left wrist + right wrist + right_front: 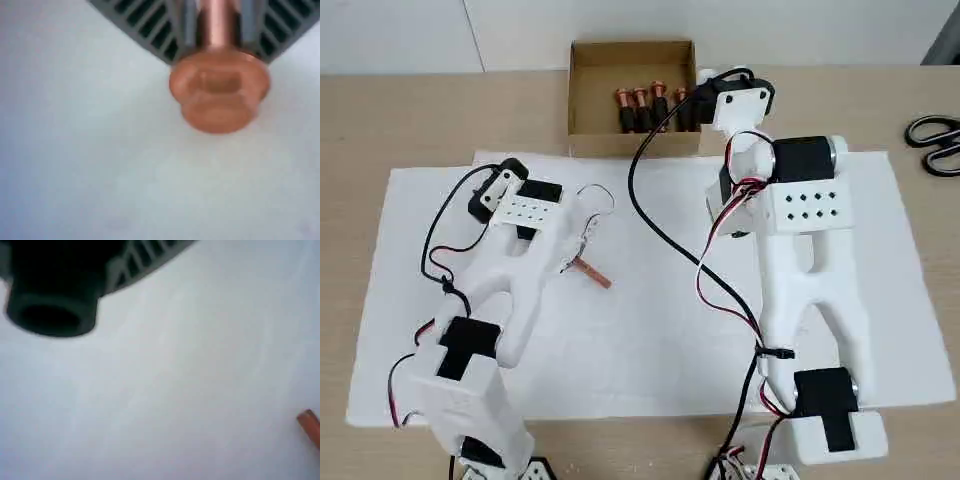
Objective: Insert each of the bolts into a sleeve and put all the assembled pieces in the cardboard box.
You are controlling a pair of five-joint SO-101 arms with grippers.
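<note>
Left gripper [217, 30] fingers clenched on bolt [217, 90], low over the white sheet [650, 340] mid-table. Right gripper [75, 265] fingers grasp black sleeve [50, 305]. Line up sleeve bore with bolt axis before pushing (assembled pieces [650, 108] already sit in cardboard box [582, 100]).

One cardboard box [630, 45] holds four assembled pieces [640, 108] (any more would be hidden behind the arm). There is also one loose copper bolt [592, 271], one black sleeve [50, 312], one white sheet [650, 350], one pair of scissors [935, 135] and two robot arms [800, 250].
</note>
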